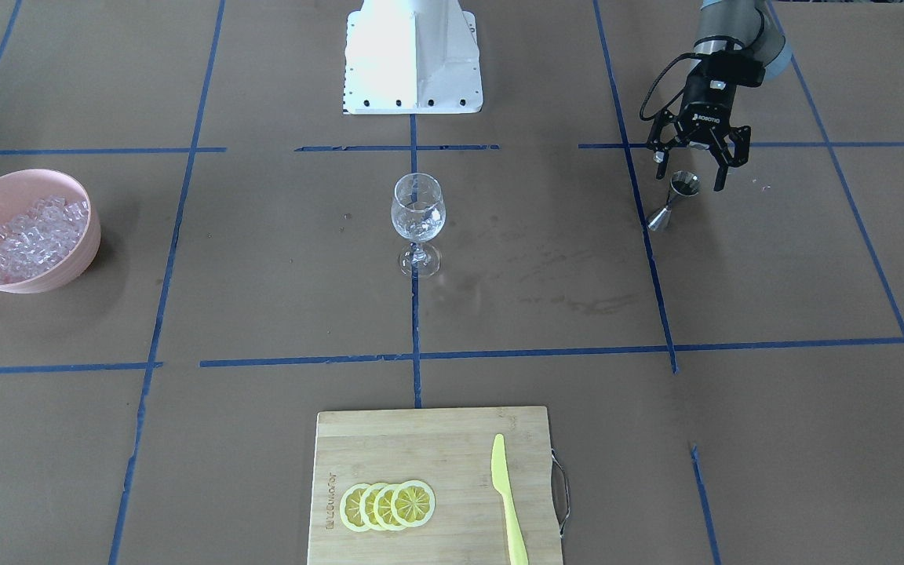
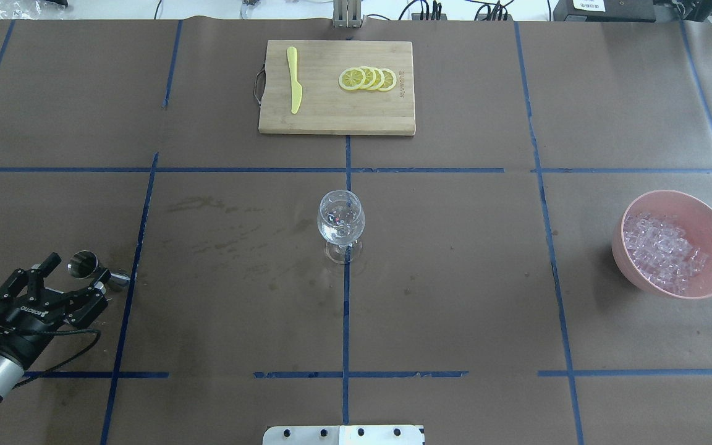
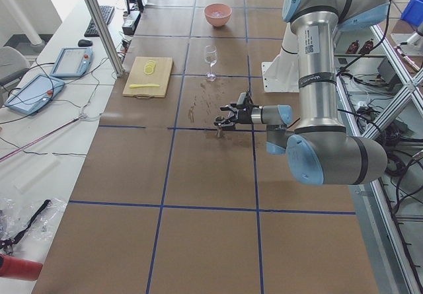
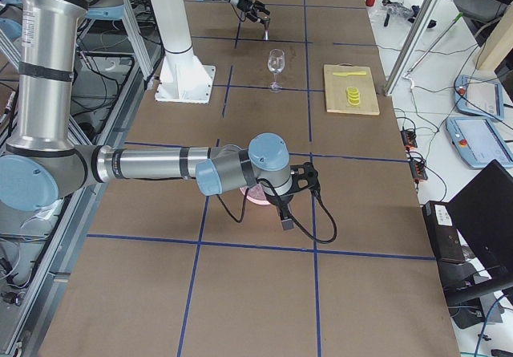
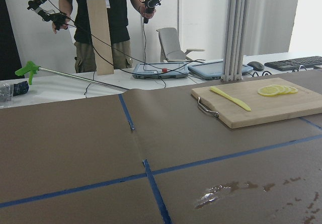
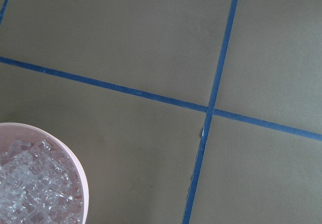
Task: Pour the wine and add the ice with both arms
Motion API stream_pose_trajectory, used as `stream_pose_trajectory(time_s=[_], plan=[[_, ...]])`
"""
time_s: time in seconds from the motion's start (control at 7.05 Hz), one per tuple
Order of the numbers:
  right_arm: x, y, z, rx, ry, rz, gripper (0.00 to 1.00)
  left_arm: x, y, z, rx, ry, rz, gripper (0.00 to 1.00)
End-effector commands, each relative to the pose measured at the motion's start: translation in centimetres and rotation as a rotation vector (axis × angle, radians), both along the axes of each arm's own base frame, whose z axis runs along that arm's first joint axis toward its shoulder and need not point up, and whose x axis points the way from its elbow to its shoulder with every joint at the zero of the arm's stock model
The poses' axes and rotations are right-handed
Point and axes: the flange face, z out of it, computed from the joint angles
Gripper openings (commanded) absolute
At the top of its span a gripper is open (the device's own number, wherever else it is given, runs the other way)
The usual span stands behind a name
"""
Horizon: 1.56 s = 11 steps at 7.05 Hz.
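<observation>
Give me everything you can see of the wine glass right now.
The wine glass is clear, with a rounded cup, a short stem and a round foot. It stands upright mid-table, with its foot on the brown paper over a blue tape line, between the white base and the cutting board. Glints show low in the cup, but I cannot tell whether it holds anything. Only the table touches it. The left gripper is well off to one side.

The wrist camera's corner cuts off the pink bowl (image 6: 83,194) and its ice (image 6: 30,183). In the side view the right arm (image 4: 152,164) hides most of that bowl, and the right gripper (image 4: 287,212) is too small to read (spread or closed, no telling). The cutting board (image 1: 421,439) runs off the bottom edge.
</observation>
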Motion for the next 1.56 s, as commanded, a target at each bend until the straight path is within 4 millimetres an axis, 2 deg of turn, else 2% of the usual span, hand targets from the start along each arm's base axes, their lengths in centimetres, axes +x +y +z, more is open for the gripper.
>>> stream_pose_trajectory(time_s=[0.0, 0.14, 0.28, 0.43, 0.57, 1.42], plan=[[0.1, 0.0, 0.2, -0.005, 0.000, 0.001, 1.00, 2.9, 0.4, 1.1, -0.002, 0.005, -0.017, 1.00], [0.1, 0.0, 0.2, -0.004, 0.000, 0.000, 1.00, 3.4, 0.6, 1.4, -0.002, -0.001, -0.011, 0.99], [0.1, 0.0, 0.2, -0.005, 0.000, 0.001, 1.00, 3.5, 0.7, 1.5, -0.004, 0.000, -0.008, 0.90], [0.0, 0.0, 0.2, -0.004, 0.000, -0.001, 1.00, 3.6, 0.8, 1.7, -0.006, 0.001, -0.007, 0.76], [0.0, 0.0, 0.2, -0.003, 0.000, -0.001, 1.00, 3.6, 0.8, 1.8, -0.009, 0.005, -0.007, 0.66], [0.0, 0.0, 0.0, 0.000, 0.000, -0.001, 1.00, 3.5, 0.8, 3.2, -0.020, -0.009, 0.018, 0.69]])
